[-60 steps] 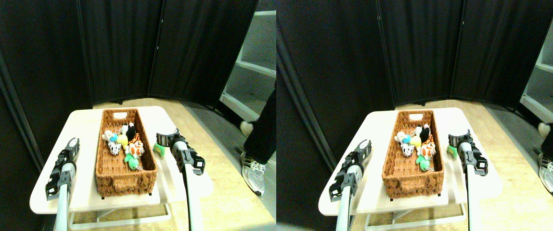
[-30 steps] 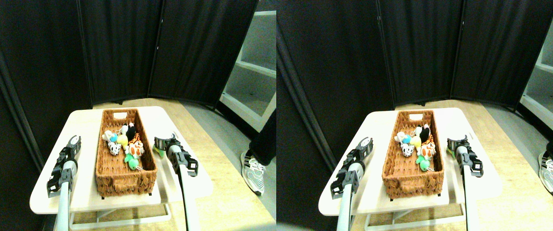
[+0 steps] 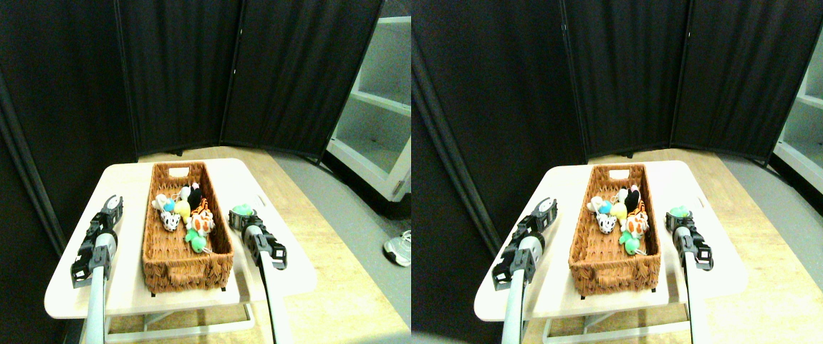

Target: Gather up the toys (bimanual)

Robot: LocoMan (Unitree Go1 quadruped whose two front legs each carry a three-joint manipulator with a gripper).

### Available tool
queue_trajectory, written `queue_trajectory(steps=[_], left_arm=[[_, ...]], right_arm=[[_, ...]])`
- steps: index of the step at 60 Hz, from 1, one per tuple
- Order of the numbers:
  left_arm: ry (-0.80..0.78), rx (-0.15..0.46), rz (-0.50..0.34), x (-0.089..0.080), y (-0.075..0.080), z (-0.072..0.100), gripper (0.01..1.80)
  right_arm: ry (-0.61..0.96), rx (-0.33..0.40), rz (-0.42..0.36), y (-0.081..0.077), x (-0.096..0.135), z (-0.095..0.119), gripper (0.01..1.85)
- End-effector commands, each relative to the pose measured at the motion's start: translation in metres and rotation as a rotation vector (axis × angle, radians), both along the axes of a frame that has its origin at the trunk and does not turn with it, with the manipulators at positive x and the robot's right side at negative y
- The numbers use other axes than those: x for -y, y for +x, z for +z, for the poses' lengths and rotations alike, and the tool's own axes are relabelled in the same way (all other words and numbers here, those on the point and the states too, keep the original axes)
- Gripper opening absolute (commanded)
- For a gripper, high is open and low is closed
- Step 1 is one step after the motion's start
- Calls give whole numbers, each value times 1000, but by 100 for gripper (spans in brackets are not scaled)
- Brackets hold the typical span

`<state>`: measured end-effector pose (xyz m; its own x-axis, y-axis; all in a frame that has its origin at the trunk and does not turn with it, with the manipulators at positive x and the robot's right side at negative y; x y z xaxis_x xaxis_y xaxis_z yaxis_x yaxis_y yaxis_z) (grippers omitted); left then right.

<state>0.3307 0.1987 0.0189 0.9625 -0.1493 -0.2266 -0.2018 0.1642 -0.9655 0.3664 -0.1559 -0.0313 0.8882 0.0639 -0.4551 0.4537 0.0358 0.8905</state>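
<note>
While the right pincer touches the green toy beside the basket, its jaw state is unclear.

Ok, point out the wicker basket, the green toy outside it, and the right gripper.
wicker basket [image 3: 185,274]: stereo pair view, near end wall.
green toy [image 3: 242,210]: stereo pair view, its top.
right gripper [image 3: 241,218]: stereo pair view, between the fingertips.

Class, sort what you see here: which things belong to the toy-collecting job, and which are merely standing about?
Job: small green plush toy at the right hand; heap of plush toys; long brown wicker basket; left hand.
Standing about: white table; black folding screen; white shelf unit.
</note>
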Motion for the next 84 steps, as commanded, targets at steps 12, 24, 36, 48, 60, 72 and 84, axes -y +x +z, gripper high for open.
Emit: queue_trajectory(steps=[12,24,36,48,60,72,84], left_arm=[[3,48,-4,1,-1,10,5],[-2,46,-9,2,-3,11,4],[-4,50,-18,3,-5,10,2],[-16,48,-10,0,-6,12,1],[-17,64,-32,-5,-4,12,2],[8,95,2,-10,-6,16,1],[8,113,28,-17,-12,21,1]], right_arm=[[-46,3,-57,-4,2,-1,1],[-92,86,0,-7,4,26,1],[-141,242,146,-6,-11,81,2],[-188,314,249,-7,-35,119,1],[-201,351,312,-17,-64,144,4],[-177,402,388,-27,-97,153,1],[-116,375,449,-34,-125,146,3]])
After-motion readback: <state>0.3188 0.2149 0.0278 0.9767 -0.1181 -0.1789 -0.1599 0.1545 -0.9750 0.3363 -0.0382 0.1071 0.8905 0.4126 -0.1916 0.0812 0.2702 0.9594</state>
